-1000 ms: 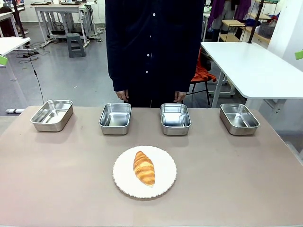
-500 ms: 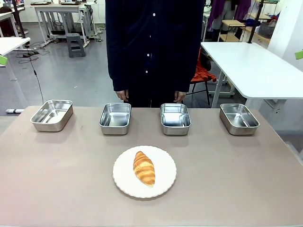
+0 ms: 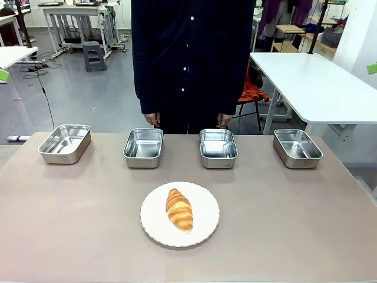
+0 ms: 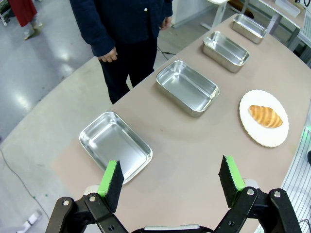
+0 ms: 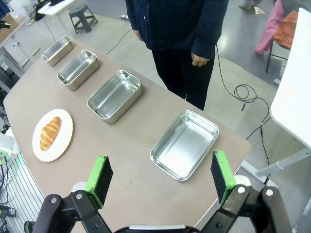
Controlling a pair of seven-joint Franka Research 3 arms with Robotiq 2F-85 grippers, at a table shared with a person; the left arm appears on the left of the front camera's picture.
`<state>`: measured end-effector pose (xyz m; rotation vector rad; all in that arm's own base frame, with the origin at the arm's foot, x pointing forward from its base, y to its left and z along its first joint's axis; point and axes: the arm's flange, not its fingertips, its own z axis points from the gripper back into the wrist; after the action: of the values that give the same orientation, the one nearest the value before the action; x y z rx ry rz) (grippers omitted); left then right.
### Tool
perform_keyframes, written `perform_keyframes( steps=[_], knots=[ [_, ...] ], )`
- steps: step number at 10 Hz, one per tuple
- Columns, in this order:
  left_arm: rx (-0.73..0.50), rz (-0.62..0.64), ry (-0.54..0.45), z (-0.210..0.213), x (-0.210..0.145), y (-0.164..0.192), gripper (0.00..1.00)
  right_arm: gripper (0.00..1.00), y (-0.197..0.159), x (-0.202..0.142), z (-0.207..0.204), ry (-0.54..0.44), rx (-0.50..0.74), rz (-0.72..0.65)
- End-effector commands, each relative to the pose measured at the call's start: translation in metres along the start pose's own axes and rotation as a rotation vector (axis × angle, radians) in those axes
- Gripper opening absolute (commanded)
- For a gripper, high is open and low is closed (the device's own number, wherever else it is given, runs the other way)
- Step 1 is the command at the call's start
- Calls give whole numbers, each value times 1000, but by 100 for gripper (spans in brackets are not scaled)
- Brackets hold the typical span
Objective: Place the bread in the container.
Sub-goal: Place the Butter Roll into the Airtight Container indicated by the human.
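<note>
Golden-brown bread point(image 3: 179, 209) lies on a white plate point(image 3: 205, 227) at mid-bench point(image 3: 70, 224), its long axis running roughly 11 to 5 o'clock in the front view. Four steel containers point(image 3: 218, 163) stand in a row beyond it, toward 12 o'clock, before a person point(image 3: 191, 59). Left claw point(image 4: 171, 167), jaws apart and empty, has the bread at 2 o'clock. The right claw point(image 5: 160, 162), likewise apart, has it at 10 o'clock. Neither arm looks clearly nearer.

Bare brown tabletop point(image 3: 70, 224) lies open all round the round white scallop-edged plate point(image 3: 206, 219) and between the four shallow shiny steel pans point(image 3: 141, 161), while a dark-clothed person point(image 3: 191, 59) stands behind the middle pair, hands point(image 3: 152, 119) seemingly just off the far edge.
</note>
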<state>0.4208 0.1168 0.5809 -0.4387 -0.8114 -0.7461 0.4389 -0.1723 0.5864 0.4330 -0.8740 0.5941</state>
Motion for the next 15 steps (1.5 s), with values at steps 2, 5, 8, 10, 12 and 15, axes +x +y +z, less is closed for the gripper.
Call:
perform_keyframes(
  steps=[2, 5, 8, 10, 12, 15],
  knots=[
    [0, -2, -12, 1, 0, 0, 100, 100, 2, 0, 0, -19, 3, 3],
    [0, -2, -12, 1, 0, 0, 100, 100, 2, 0, 0, -19, 3, 3],
    [0, -2, -12, 1, 0, 0, 100, 100, 2, 0, 0, -19, 3, 3],
    [0, -2, -12, 1, 0, 0, 100, 100, 2, 0, 0, -19, 3, 3],
    [0, -2, -12, 1, 0, 0, 100, 100, 2, 0, 0, -19, 3, 3],
    [0, -2, -12, 1, 0, 0, 100, 100, 2, 0, 0, -19, 3, 3]
  ],
)
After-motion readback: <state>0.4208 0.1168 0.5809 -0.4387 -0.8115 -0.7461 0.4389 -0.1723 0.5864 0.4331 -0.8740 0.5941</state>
